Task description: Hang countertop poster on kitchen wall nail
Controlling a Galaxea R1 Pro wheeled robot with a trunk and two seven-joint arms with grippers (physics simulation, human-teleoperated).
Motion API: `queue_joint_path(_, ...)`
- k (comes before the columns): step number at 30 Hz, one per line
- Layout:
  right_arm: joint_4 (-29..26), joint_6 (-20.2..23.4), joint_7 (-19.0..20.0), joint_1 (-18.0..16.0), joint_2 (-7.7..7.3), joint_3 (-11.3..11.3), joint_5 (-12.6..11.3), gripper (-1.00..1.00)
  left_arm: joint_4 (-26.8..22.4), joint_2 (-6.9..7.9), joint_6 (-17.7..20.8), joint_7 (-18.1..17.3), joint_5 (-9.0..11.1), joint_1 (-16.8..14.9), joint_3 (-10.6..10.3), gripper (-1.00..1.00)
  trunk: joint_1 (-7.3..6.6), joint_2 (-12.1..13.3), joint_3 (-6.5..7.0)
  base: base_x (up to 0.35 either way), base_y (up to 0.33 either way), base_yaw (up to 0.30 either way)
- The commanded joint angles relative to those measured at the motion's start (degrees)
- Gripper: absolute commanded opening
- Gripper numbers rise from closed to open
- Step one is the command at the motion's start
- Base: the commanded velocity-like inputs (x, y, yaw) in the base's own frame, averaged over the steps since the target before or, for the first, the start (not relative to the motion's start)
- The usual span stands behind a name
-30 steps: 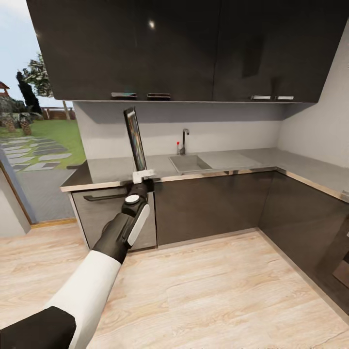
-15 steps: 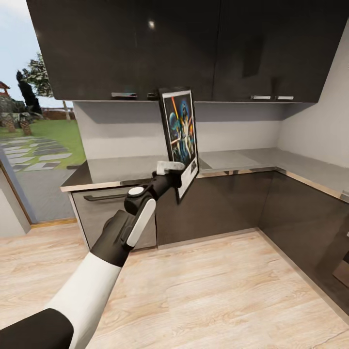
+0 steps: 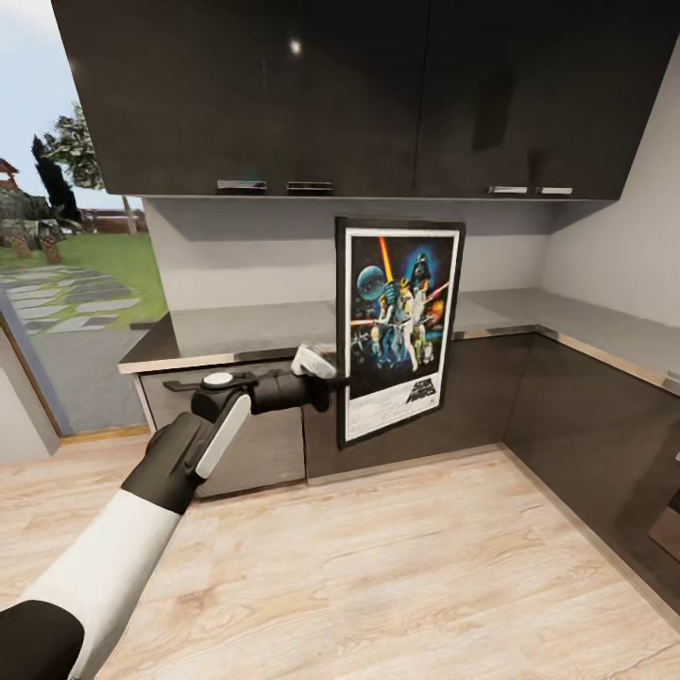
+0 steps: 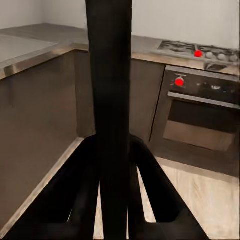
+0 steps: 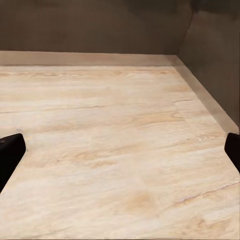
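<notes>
One wood floor (image 3: 397, 576) takes up the lower half of the head view, bare planks running out to the cabinet bases; the right wrist view looks along the same floor (image 5: 115, 150) to a light plinth corner. One L-shaped countertop (image 3: 236, 326) runs along the back wall and turns down the right side, its metal front edge bright above the dark base cabinets (image 3: 567, 406). One row of dark upper cabinets (image 3: 359, 94) hangs over it, with four short metal handles along the lower edge. At the left an open doorway (image 3: 57, 274) shows a garden.

One poster (image 3: 399, 326) is held upright in the air in front of the counter's front edge, face toward the head camera, above the floor and touching neither counter nor wall. Its top edge sits below the upper cabinets, with a strip of bare wall showing between them.

The left gripper (image 3: 331, 370) is clamped on the poster's left edge, arm stretched out level from the left. In the left wrist view the frame edge (image 4: 109, 100) stands as a dark bar between the two closed fingers (image 4: 70, 200). Beyond it sit one oven (image 4: 200, 120) and one hob (image 4: 197, 50), with two red knobs.

The right gripper (image 5: 120, 150) is spread wide over the floor, its fingertips (image 5: 10, 150) at opposite picture edges, holding nothing.
</notes>
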Motion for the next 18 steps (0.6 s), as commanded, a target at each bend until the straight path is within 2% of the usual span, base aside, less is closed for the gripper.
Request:
queue_joint_path(1,-0.19,2.56,1.78,-0.61,-0.28,-0.22,0.52,1.0,1.28,0.99,0.27,-3.87,0.42,-0.05,-0.08,-1.0,0.0,-0.03,-0.05,0.0,0.0,0.0)
queue_joint_path(3,-0.27,7.98,5.75,-2.52,-2.09,-0.22,0.47,1.0,4.58,2.39,0.07,-11.56,0.34,-0.05,-0.08,-1.0,0.0,-0.03,-0.05,0.0,0.0,0.0)
queue_joint_path(4,-0.22,8.98,7.1,-3.12,-2.62,-0.22,0.44,1.0,5.44,2.76,-0.09,-13.36,0.32,-0.05,-0.08,-1.0,0.0,-0.03,-0.05,0.0,0.0,0.0)
queue_joint_path(7,0.1,12.58,16.46,-7.6,-4.99,-0.4,0.38,1.0,9.93,4.47,-3.15,-22.8,0.35,-0.05,-0.08,-1.0,0.0,-0.03,-0.05,0.0,0.0,0.0)
queue_joint_path(10,0.08,16.65,20.76,-10.84,-5.7,-0.5,0.43,1.0,12.73,4.87,-4.89,-27.71,0.37,-0.05,-0.08,-1.0,0.0,-0.03,-0.05,0.0,0.0,0.0)
queue_joint_path(11,0.11,19.42,22.56,-12.87,-6.13,-0.5,0.48,1.0,13.98,4.97,-5.35,-29.86,0.4,-0.05,-0.08,-1.0,0.0,-0.03,-0.05,0.0,0.0,0.0)
queue_joint_path(13,0.15,22.16,24.47,-15.24,-6.53,-0.38,0.52,1.0,15.15,5.03,-5.64,-31.76,0.42,-0.05,-0.08,-1.0,0.0,-0.03,-0.05,0.0,0.0,0.0)
queue_joint_path(14,0.24,25.71,28.32,-18.79,-6.94,-0.26,0.58,1.0,16.39,5.05,-5.89,-34.02,0.48,-0.05,-0.1,-1.0,0.0,-0.03,-0.05,0.0,0.0,0.0)
queue_joint_path(15,0.25,26.74,29.9,-19.87,-7.04,-0.23,0.6,1.0,16.66,5.05,-5.94,-34.6,0.49,-0.05,-0.11,-1.0,0.0,-0.03,-0.05,0.0,0.0,0.0)
queue_joint_path(17,0.37,30.09,36.72,-24.04,-7.98,-0.17,0.64,1.0,17.29,5.01,-6.07,-36.17,0.52,-0.05,-0.14,-1.0,0.0,-0.03,-0.05,0.0,0.0,0.0)
queue_joint_path(18,0.43,30.84,38.34,-25.02,-8.39,-0.16,0.65,1.0,17.38,5.0,-6.09,-36.41,0.52,-0.05,-0.15,-1.0,0.0,-0.03,-0.05,0.0,0.0,0.0)
